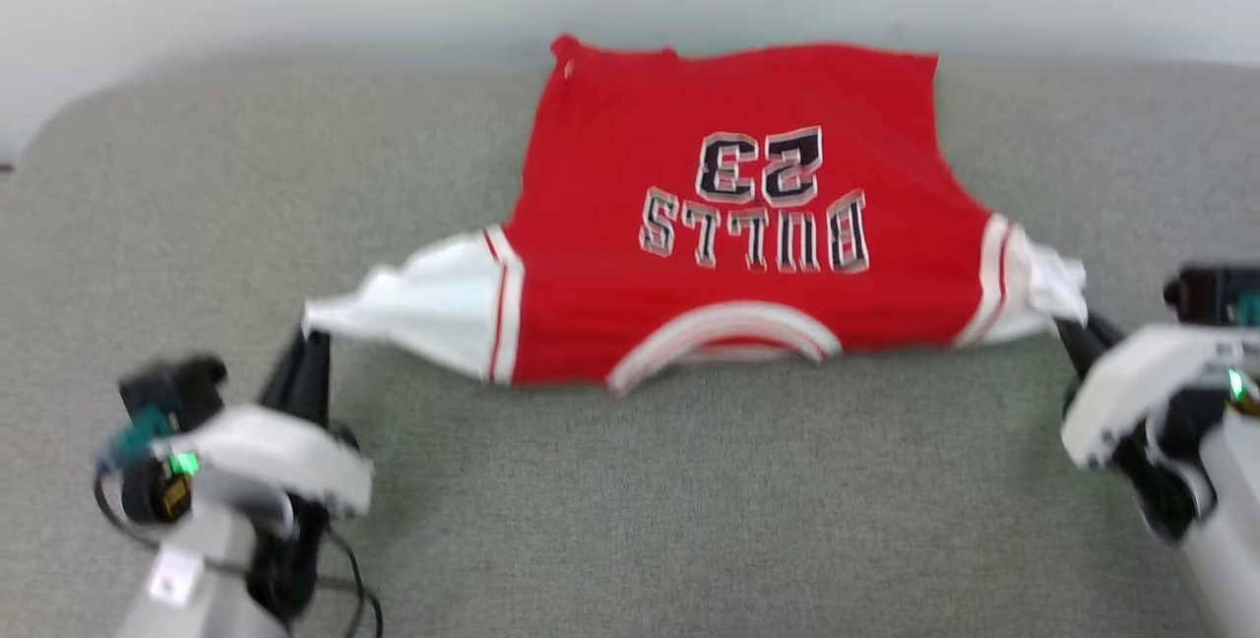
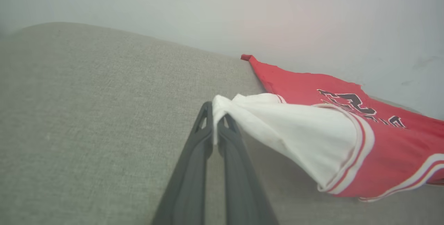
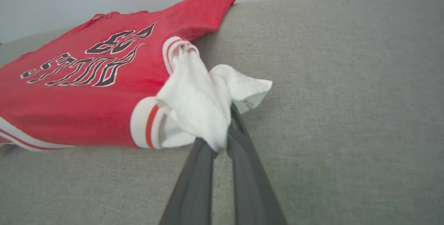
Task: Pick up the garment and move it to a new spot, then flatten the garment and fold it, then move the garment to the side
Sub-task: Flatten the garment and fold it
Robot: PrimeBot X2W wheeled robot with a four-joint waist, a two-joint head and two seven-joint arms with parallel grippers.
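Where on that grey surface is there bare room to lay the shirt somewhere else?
Bare: the wide near strip of the grey surface between left gripper and right gripper, plus both back corners beside the garment. Crowded: the back middle, under it.

Bright, soft, even light. The head view is blurred all over, perhaps by motion. Faint shadows lie beneath the sleeves of the garment (image 1: 728, 224). Wrist views look sharper.
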